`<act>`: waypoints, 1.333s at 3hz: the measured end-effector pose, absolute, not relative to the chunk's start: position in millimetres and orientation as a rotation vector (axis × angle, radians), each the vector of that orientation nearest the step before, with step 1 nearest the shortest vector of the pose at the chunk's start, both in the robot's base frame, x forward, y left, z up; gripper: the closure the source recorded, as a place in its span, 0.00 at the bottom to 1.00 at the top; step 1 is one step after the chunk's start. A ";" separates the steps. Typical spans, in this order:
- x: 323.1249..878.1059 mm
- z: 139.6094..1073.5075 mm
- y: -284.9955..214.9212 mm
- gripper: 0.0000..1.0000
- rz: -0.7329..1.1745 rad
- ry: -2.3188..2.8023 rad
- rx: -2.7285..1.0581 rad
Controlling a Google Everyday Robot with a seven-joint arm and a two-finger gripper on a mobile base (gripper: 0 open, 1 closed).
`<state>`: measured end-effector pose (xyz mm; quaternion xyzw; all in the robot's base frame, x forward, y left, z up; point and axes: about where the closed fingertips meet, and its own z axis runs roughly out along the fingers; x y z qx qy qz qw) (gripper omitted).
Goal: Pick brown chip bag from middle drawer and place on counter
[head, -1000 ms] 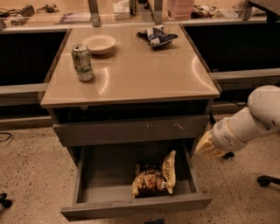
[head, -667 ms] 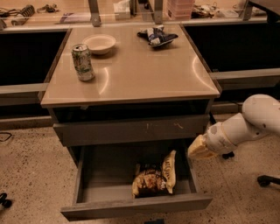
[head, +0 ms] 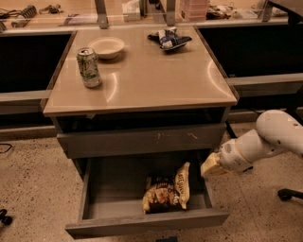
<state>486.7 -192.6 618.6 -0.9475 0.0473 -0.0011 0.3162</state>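
Observation:
The brown chip bag (head: 165, 192) lies flat in the open middle drawer (head: 109, 182), toward its front right, with a cream end pointing up and back. The drawer is pulled out below the beige counter (head: 151, 80). My gripper (head: 210, 166) is at the end of the white arm (head: 265, 142), which reaches in from the right. It hangs just above the drawer's right edge, to the right of the bag and a little above it, apart from the bag.
On the counter stand a green soda can (head: 89, 67), a pale bowl (head: 107, 47) and a small blue-and-white bag (head: 168, 38). A shut drawer front with pale scratches (head: 142, 139) sits above the open drawer. A cluttered workbench (head: 57, 14) runs behind. The floor is speckled.
The arm has swung left and slightly down, bringing my gripper from beside the cabinet to the open drawer's right edge. The bag has not moved.

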 end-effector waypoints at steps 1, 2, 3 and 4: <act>481.2 603.4 -179.2 0.81 -0.042 0.009 -2.528; 483.1 582.4 -167.9 0.58 -0.081 -0.072 -2.530; 494.0 556.7 -166.2 0.34 -0.108 -0.077 -2.508; 508.0 538.4 -167.1 0.23 -0.143 -0.063 -2.489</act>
